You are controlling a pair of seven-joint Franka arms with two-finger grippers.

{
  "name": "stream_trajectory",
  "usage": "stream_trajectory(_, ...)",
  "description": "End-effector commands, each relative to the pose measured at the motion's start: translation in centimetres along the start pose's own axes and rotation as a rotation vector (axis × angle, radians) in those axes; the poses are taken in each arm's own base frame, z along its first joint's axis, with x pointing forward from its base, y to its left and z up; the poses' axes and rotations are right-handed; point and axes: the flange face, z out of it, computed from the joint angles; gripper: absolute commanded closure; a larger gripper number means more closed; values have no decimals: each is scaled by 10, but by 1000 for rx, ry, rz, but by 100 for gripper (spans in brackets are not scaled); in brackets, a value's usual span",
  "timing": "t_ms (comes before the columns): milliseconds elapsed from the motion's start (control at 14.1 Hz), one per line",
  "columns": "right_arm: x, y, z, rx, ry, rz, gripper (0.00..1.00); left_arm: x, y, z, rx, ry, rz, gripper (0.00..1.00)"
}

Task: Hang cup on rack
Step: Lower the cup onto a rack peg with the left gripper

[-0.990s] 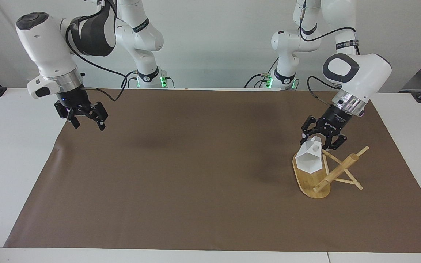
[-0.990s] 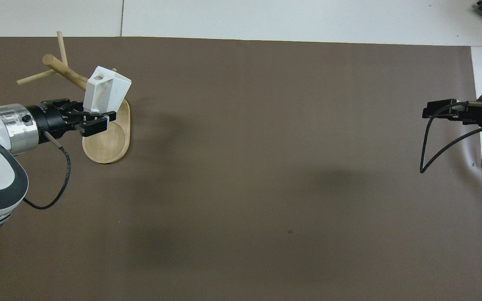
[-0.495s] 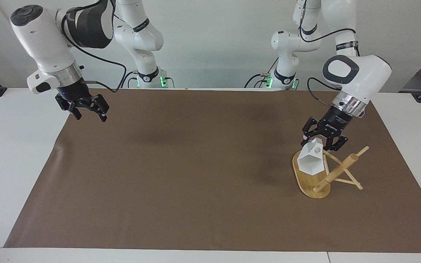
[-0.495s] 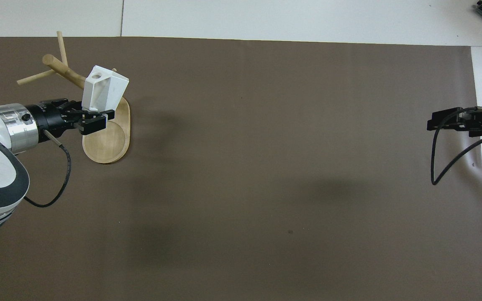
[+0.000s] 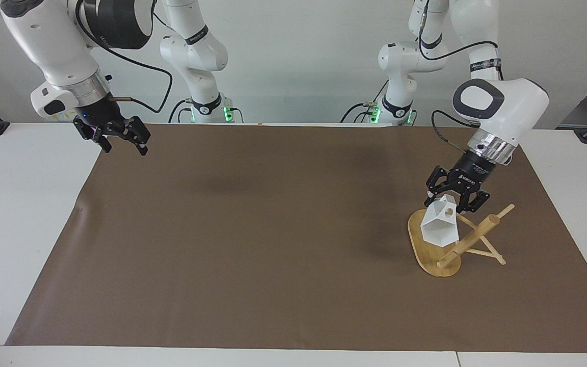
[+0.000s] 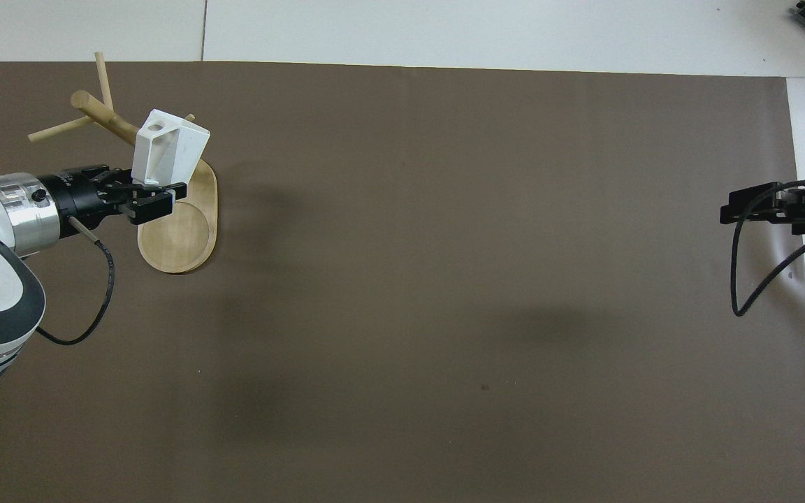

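The left gripper (image 5: pixel 450 200) is clamped on the cup (image 5: pixel 440 226), gripping it by its body; the cup hangs tilted in the air over the oval base of the rack (image 5: pixel 433 257), just beside the central post and its thin pegs; the rack stands on the brown mat (image 5: pixel 252 244) toward the left arm's end of the table; the right gripper (image 5: pixel 120 141) waits raised over the mat's edge at the right arm's end, its fingers spread apart and holding nothing.
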Motion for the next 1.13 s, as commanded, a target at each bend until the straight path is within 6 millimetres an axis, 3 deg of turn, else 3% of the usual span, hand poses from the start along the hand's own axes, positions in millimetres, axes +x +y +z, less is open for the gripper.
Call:
stream_trajectory(0, -4, 5, -11, -21, -15, -1, 0, -4, 7, -1, -15, -29, -44, 100)
stream_trajectory(566, -4, 11, -33, -44, 15, -3, 0, 1, 14, 2, -34, -43, -92, 100)
stream_trajectory(1061, -3, 13, -35, -46, 21, -69, 0, 3, 17, 3, -50, -51, -143, 100)
